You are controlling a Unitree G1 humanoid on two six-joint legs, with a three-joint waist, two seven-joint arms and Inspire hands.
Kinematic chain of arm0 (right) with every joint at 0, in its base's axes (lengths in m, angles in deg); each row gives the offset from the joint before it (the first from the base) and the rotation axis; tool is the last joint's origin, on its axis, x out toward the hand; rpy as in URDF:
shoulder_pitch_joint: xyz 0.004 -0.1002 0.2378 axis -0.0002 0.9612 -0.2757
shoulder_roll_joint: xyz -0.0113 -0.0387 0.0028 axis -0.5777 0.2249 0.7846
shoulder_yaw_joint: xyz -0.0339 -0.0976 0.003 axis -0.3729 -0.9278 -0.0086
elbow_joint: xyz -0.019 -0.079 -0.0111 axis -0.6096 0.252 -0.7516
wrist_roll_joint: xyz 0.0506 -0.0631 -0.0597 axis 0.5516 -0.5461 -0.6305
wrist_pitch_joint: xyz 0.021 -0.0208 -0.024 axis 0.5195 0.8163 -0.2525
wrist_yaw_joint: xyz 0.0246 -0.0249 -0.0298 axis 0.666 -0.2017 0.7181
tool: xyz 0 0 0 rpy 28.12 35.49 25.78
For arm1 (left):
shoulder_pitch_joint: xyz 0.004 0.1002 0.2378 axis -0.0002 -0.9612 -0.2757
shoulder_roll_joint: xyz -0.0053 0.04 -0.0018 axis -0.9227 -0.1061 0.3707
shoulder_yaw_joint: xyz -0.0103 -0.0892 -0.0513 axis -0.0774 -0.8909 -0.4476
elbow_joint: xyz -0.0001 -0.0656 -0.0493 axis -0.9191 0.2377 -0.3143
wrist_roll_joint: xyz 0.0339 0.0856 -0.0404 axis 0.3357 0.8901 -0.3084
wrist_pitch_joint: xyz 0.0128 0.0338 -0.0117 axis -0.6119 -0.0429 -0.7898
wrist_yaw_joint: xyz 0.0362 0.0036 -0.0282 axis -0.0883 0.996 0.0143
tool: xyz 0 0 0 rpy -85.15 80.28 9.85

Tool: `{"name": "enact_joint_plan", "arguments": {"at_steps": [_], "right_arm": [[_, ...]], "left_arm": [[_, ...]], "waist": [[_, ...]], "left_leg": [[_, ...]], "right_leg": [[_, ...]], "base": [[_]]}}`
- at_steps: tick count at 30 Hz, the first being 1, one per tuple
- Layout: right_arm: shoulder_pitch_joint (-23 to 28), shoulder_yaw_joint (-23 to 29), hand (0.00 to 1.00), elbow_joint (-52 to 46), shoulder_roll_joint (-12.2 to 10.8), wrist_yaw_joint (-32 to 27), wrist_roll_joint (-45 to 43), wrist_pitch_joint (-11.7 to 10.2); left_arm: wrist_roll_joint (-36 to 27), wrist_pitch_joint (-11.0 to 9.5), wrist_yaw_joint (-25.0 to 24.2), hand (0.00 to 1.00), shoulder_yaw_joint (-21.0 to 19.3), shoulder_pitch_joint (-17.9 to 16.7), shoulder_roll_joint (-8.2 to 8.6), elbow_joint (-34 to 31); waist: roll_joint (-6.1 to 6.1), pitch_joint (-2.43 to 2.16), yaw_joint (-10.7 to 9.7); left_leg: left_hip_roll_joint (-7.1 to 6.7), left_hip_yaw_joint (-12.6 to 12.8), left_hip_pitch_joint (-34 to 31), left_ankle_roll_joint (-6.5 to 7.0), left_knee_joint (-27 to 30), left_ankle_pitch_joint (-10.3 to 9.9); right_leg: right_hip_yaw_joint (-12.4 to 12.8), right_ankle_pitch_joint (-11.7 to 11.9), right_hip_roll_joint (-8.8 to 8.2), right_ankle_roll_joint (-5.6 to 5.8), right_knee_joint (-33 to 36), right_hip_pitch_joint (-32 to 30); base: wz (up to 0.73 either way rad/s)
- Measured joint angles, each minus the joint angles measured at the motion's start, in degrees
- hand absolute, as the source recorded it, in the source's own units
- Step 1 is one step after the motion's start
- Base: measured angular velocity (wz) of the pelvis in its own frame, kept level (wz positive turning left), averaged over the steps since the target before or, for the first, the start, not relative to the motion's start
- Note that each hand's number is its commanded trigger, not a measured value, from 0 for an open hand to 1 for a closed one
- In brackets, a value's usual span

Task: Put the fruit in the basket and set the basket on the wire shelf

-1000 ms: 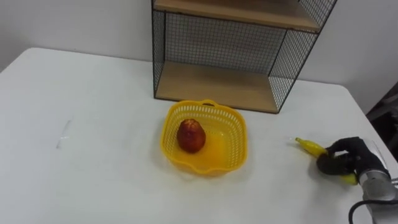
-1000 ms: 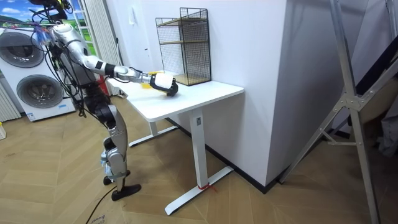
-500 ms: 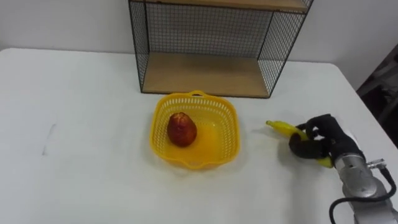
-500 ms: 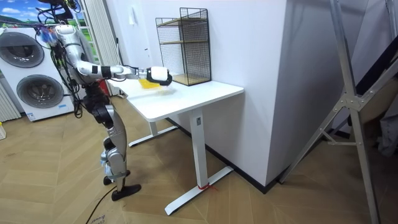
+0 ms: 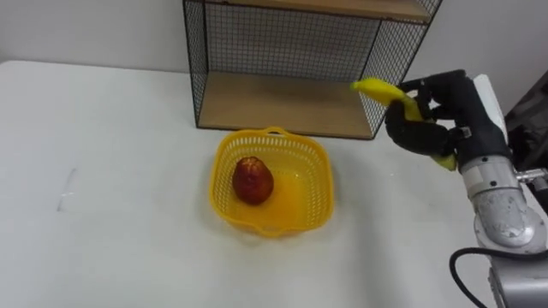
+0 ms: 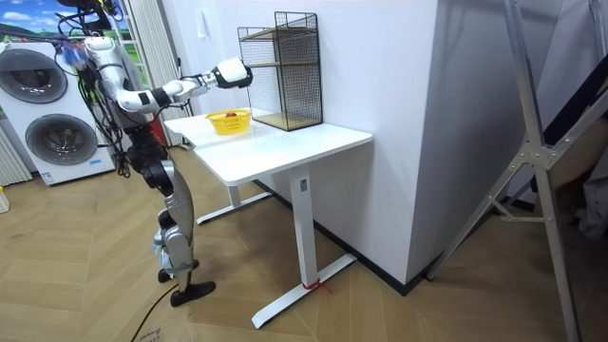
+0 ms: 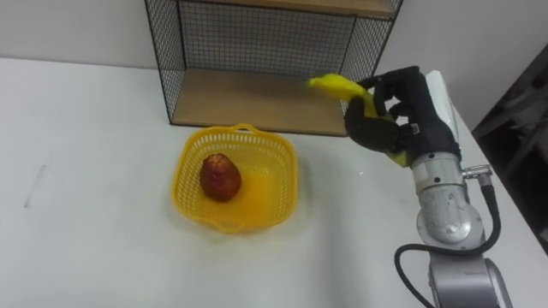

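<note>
Lifted off the counter (image 5: pixel 128 222), where it lay under the fingers a second ago, the banana (image 5: pixel 377 88) is now in the air, gripped by the right robot hand (image 5: pixel 432 120). That robot hand's dark fingers are curled round the banana's middle. One yellow end sticks out up and to the left of the fingers, and the other end shows just below the palm. Beyond the robot hand and to its left stands the wire shelf (image 5: pixel 282 103), and the banana's upper end shows against its right-hand mesh side. Below and to the left of the robot hand, well apart from it, the yellow basket (image 5: pixel 300 154) sits on the counter in front of the shelf. A red fruit (image 5: pixel 253 180) lies in the basket's left half.
</note>
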Motion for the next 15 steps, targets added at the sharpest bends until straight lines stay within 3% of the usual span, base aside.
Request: {"name": "enact_joint_plan", "arguments": {"at_steps": [8,15], "right_arm": [[0.0,-2.2,1.0,-4.0,-0.5,1.0,-0.4,-0.3],[-0.1,-7.7,1.0,-6.8,-0.5,7.2,-0.6,-0.3]], "left_arm": [[-0.3,0.0,-0.9,0.0,0.8,-0.1,0.1,0.5],[-0.4,0.0,-1.8,0.0,1.4,1.2,0.35,2.0]], "waist": [[0.34,0.14,1.1],[0.55,0.25,2.4]], "left_leg": [[0.2,0.2,-0.2,-0.01,-0.1,0.0],[0.26,0.2,-0.2,-0.01,-0.1,0.0]], "right_leg": [[0.3,0.0,0.27,-0.04,0.6,-0.5],[0.3,0.0,0.32,-0.05,0.6,-0.5]], "base": [[0.0],[0.0]]}}
